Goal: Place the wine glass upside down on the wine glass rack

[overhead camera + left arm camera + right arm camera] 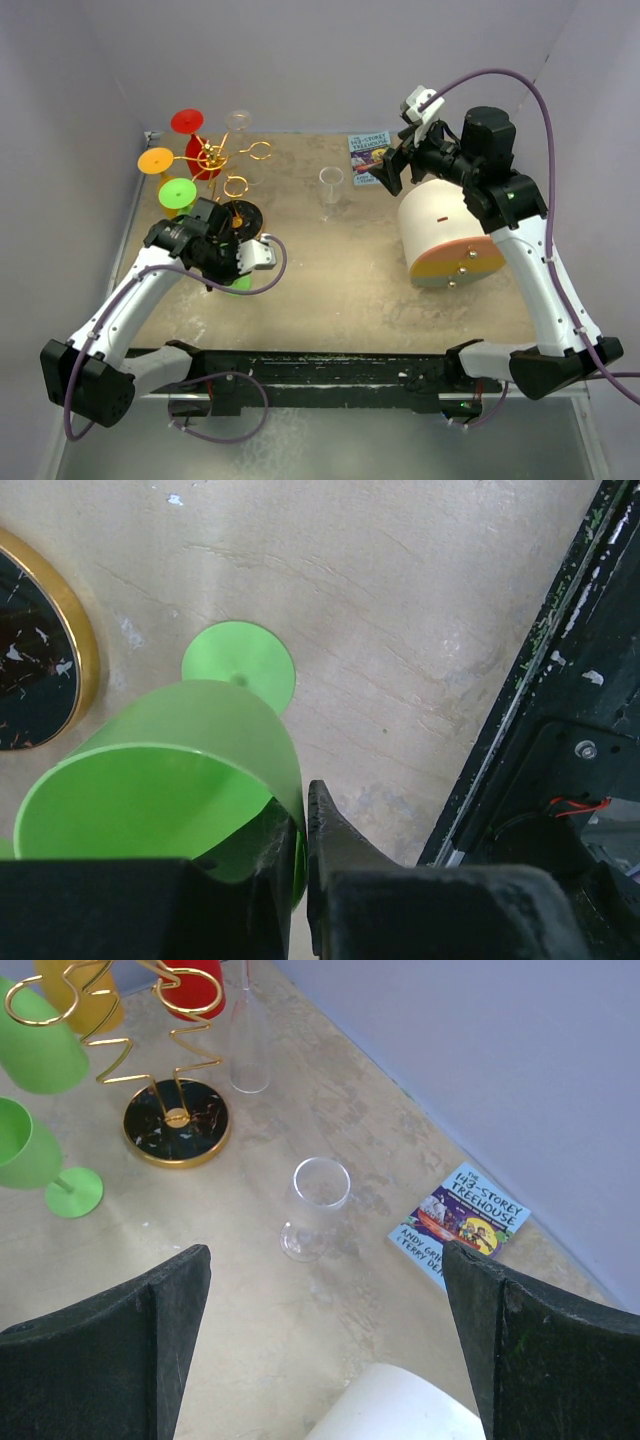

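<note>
The left arm reaches forward and low, its tool (305, 815) pinched nearly closed on the green wine glass (150, 780) rim. The right arm is raised, its tool (325, 1260) spread wide, gripping nothing.

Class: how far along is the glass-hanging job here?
Done: red glass, orange glass and green glass hang inverted on the wine glass rack. In hand: left gripper pinches the rim of the upright green wine glass. Left: invert and hang it.

Table (330, 300): rack (160, 1130), green glass (160, 780), book (368, 157)
</note>
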`<state>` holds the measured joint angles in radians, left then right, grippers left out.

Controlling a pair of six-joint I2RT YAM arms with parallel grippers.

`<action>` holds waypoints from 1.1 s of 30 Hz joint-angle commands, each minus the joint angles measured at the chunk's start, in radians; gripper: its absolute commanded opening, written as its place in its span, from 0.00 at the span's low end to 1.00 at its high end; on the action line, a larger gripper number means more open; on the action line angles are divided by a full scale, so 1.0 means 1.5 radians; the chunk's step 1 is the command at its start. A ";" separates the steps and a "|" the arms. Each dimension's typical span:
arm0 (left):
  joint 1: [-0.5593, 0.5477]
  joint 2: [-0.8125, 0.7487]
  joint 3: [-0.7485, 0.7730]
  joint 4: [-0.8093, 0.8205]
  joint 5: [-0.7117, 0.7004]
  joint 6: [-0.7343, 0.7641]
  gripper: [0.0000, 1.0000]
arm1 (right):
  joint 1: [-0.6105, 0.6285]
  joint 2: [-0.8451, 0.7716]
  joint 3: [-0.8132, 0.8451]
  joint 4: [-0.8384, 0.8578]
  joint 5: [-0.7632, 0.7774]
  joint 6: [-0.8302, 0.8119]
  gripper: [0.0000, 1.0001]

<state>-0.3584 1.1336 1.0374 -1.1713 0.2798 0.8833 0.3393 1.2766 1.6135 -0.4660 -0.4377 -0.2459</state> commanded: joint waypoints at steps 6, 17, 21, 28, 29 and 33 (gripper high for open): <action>-0.016 -0.020 0.021 -0.024 0.099 0.009 0.00 | -0.003 0.009 0.013 0.016 -0.012 -0.006 1.00; -0.018 -0.043 0.156 -0.089 0.362 0.065 0.00 | -0.003 0.003 0.011 0.010 -0.034 -0.008 1.00; -0.018 -0.045 0.224 -0.073 0.461 0.065 0.00 | -0.003 0.003 0.020 -0.009 -0.094 -0.020 1.00; -0.018 -0.037 0.331 0.114 0.551 -0.134 0.00 | -0.003 -0.010 0.031 -0.036 -0.228 -0.033 1.00; -0.018 -0.033 0.348 0.145 0.547 -0.172 0.00 | -0.003 -0.010 0.033 -0.034 -0.236 -0.027 1.00; -0.018 -0.010 0.422 0.223 0.491 -0.270 0.00 | -0.003 -0.021 0.032 -0.010 -0.244 -0.001 1.00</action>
<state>-0.3820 1.0973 1.5631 -1.0431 1.0084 0.6827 0.3389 1.2869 1.6173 -0.5217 -0.7296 -0.2749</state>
